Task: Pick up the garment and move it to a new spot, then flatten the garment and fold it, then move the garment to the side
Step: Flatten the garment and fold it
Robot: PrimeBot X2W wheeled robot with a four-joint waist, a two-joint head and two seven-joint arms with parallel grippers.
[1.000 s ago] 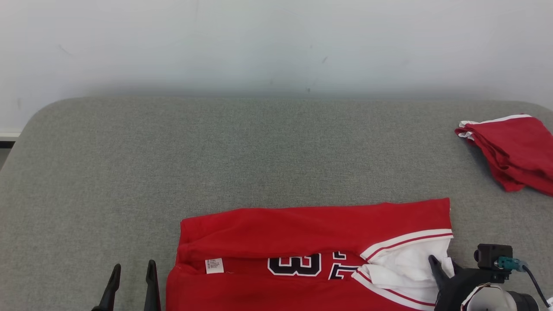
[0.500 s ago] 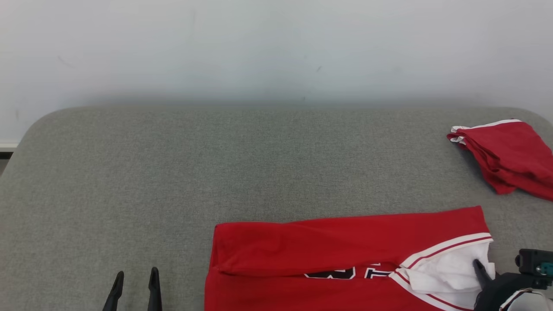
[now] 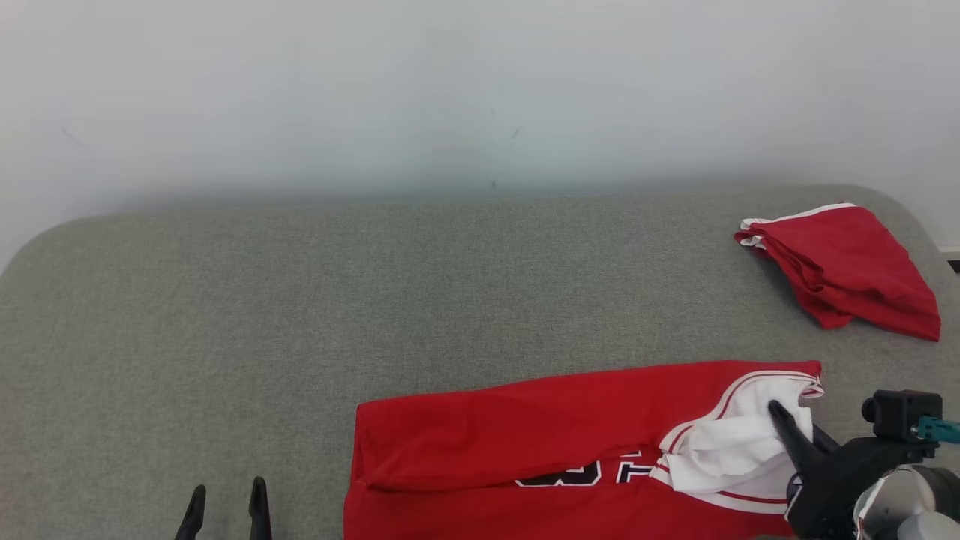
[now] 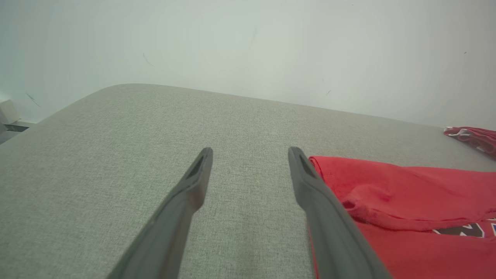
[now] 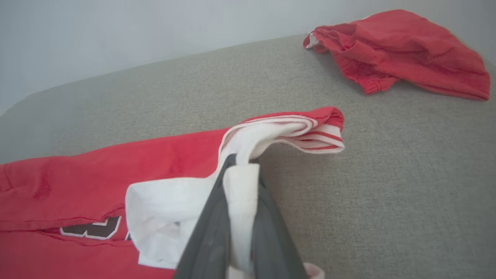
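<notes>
My right gripper (image 5: pixel 239 170) is clamped tight on the white edge of the jersey (image 3: pixel 525 427), holding that fold raised off the grey pad (image 3: pixel 375 300). The jersey lies at the pad's near right. My left gripper (image 4: pixel 250 153) hangs spread wide and empty, just left of the jersey. A second red garment (image 3: pixel 847 266) sits far right.

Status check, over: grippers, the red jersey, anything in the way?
Right gripper shut on red numbered jersey, white trim. Left gripper open, beside its edge. Crumpled red garment far right, apart.
</notes>
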